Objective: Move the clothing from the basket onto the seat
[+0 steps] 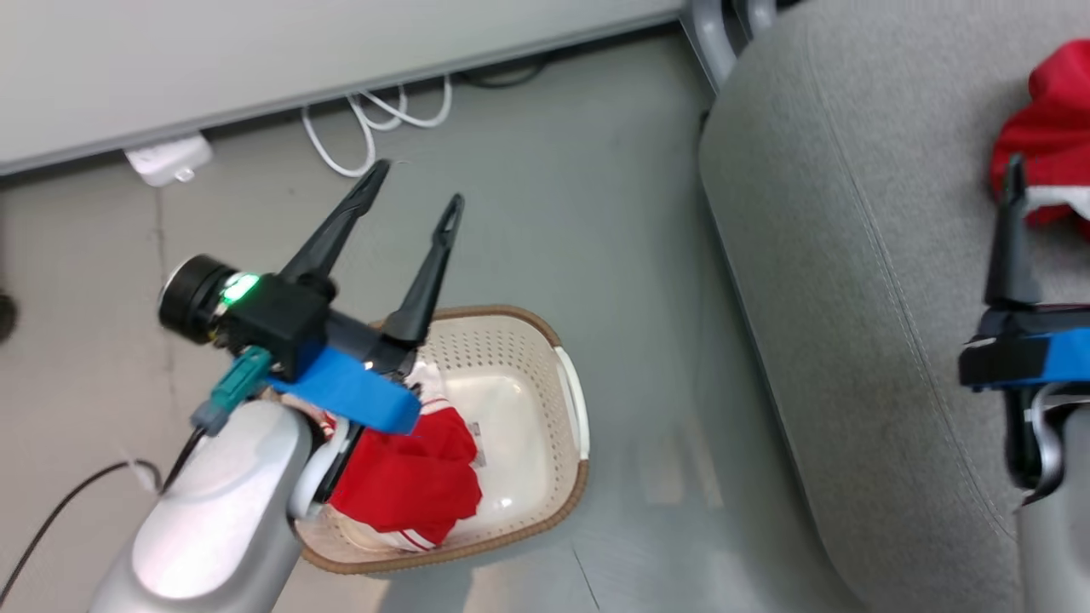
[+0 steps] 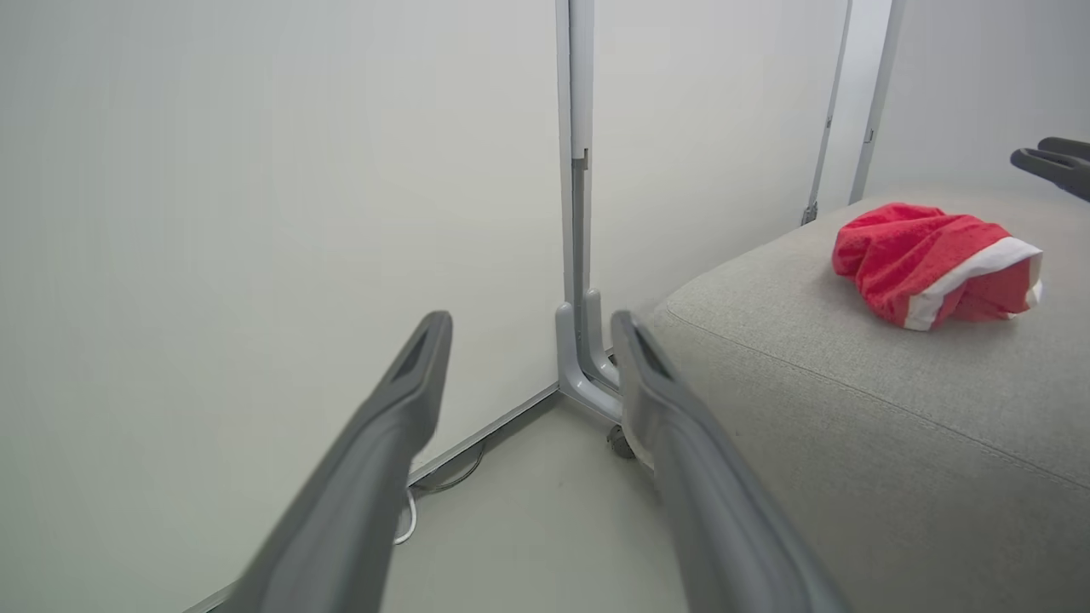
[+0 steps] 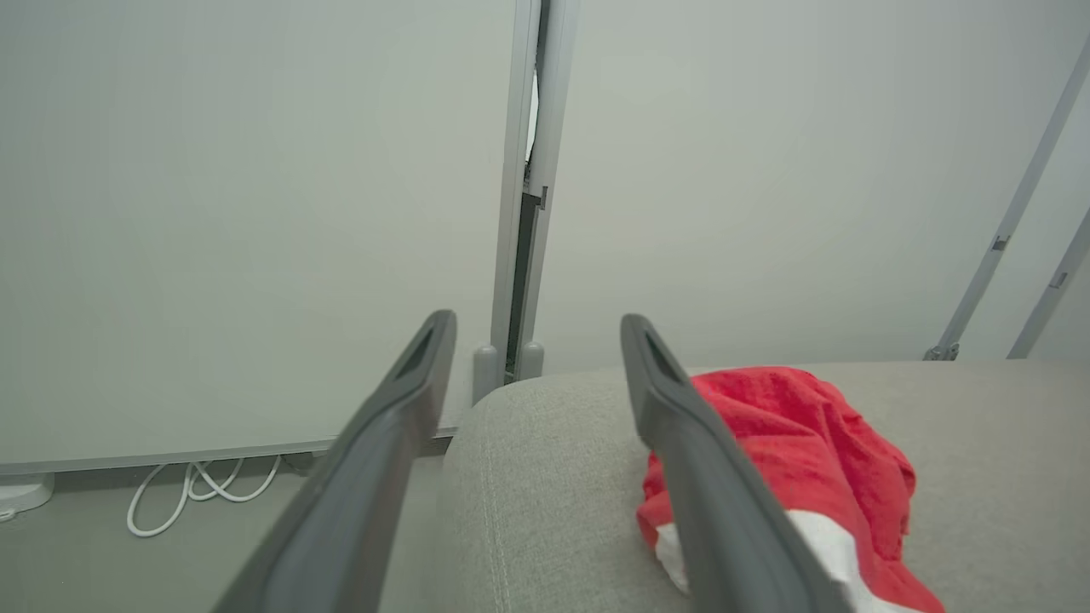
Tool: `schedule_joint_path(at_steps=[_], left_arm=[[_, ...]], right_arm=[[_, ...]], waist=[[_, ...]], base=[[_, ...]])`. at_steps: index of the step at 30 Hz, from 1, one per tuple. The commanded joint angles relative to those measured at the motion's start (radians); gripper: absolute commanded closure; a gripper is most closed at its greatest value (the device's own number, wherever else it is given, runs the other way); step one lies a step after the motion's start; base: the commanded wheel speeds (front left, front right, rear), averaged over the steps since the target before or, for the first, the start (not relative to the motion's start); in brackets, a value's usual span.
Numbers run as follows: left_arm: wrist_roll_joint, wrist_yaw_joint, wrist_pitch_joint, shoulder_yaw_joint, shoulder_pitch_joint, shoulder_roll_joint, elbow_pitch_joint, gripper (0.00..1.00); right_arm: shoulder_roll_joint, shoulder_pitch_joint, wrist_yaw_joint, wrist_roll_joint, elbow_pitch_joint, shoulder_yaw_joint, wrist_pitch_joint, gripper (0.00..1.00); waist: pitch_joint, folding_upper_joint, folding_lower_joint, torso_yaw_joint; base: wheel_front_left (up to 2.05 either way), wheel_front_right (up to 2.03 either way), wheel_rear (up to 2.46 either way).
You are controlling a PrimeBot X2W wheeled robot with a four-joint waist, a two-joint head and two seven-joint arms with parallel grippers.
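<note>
One piece of red clothing [image 1: 417, 477] with white trim lies in the cream basket [image 1: 511, 358] on the floor, partly hidden by my left arm. Above the basket's far rim my left gripper [image 1: 417, 183] stands open and empty, pointing at the wall; its wrist view shows the same open gripper [image 2: 530, 322]. A second red garment [image 1: 1052, 128] lies bunched on the grey seat [image 1: 851, 255]. My right gripper [image 3: 536, 323] is open above the seat, just short of that garment [image 3: 800, 443], holding nothing. One of its dark fingers [image 1: 1012, 247] shows at the head view's right edge.
White cables [image 1: 375, 119] and a white power block [image 1: 168, 159] lie on the floor by the pale wall panel. A grey metal post foot [image 2: 583, 366] stands at the seat's far corner. A black cable [image 1: 77, 502] trails near my left arm.
</note>
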Motion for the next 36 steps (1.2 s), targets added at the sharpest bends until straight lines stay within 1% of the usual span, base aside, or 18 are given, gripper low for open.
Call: schedule_joint_path(at_steps=[1,6,10,20,23,24,26,32,36], left_arm=[[0.01,0.001,-0.003,0.037,0.041,-0.002,-0.002,0.0],[0.024,0.004,-0.003,0.155,0.133,-0.027,-0.008,0.0],[0.042,-0.006,-0.003,0.234,0.209,-0.056,-0.01,0.0],[0.114,-0.043,-0.003,0.378,0.367,-0.137,-0.018,0.0],[0.135,-0.062,-0.003,0.409,0.405,-0.16,-0.018,0.0],[0.135,-0.062,-0.003,0.409,0.405,-0.16,-0.018,0.0],[0.155,-0.08,-0.003,0.429,0.439,-0.179,-0.014,0.0],[0.187,-0.102,-0.003,0.462,0.497,-0.205,-0.014,0.0],[0.197,-0.111,-0.003,0.476,0.515,-0.214,-0.014,0.0]], right_arm=[[0.009,0.026,-0.001,0.007,-0.005,0.024,0.0,0.0],[0.035,0.049,-0.001,0.021,-0.009,0.099,0.0,0.0],[0.06,0.087,-0.001,0.035,-0.008,0.141,0.0,0.0],[0.105,0.205,-0.001,0.074,-0.004,0.162,0.0,0.0],[0.115,0.244,-0.001,0.078,-0.002,0.162,0.0,0.0],[0.115,0.244,-0.001,0.078,-0.002,0.162,0.0,0.0],[0.125,0.282,-0.001,0.085,-0.004,0.156,0.0,0.0],[0.14,0.351,-0.001,0.089,-0.008,0.161,0.0,0.0],[0.146,0.38,-0.001,0.092,-0.013,0.158,0.0,0.0]], waist=[[-0.056,-0.0001,0.0002,0.048],[-0.115,-0.0001,0.0002,0.091],[-0.164,-0.0001,0.0002,0.125],[-0.244,-0.0001,0.0002,0.192],[-0.269,-0.0001,0.0002,0.203],[-0.269,-0.0001,0.0002,0.203],[-0.296,-0.0001,0.0002,0.208],[-0.34,-0.0001,0.0002,0.205],[-0.35,-0.0001,0.0002,0.203]], base=[[0.0,0.0,0.0],[0.0,0.0,0.0],[0.0,0.0,0.0],[0.0,0.0,0.0],[0.0,0.0,0.0],[0.0,0.0,0.0],[0.0,0.0,0.0],[0.0,0.0,0.0],[0.0,0.0,0.0]])
